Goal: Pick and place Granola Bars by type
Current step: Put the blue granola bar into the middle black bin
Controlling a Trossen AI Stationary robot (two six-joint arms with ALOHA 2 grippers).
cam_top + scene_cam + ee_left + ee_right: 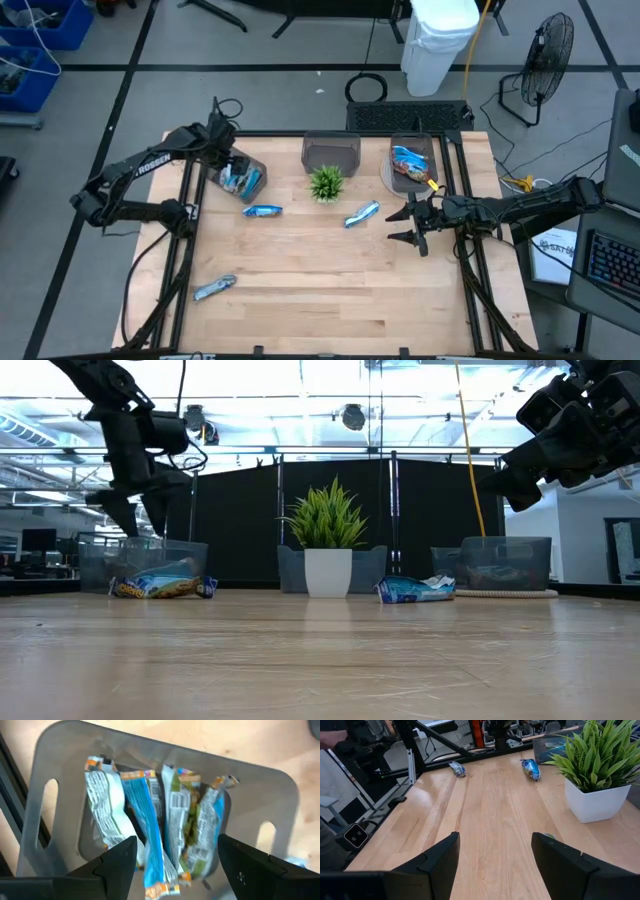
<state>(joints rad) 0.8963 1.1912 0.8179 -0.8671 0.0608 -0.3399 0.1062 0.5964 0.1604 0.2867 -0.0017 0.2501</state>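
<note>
3 Granola Bars [262,211] loose on table; left claw [232,160] and right claw [412,224] both spread apart.

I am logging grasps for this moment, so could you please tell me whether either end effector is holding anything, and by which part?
Nothing is held. The left end effector is open above the bars in the left bin; the right end effector is open over bare table.

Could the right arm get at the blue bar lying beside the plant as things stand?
Probably yes. The right hand hangs open above bare table, close to the blue bar, with nothing between them. The plant stands off to the side, out of the path.
</note>
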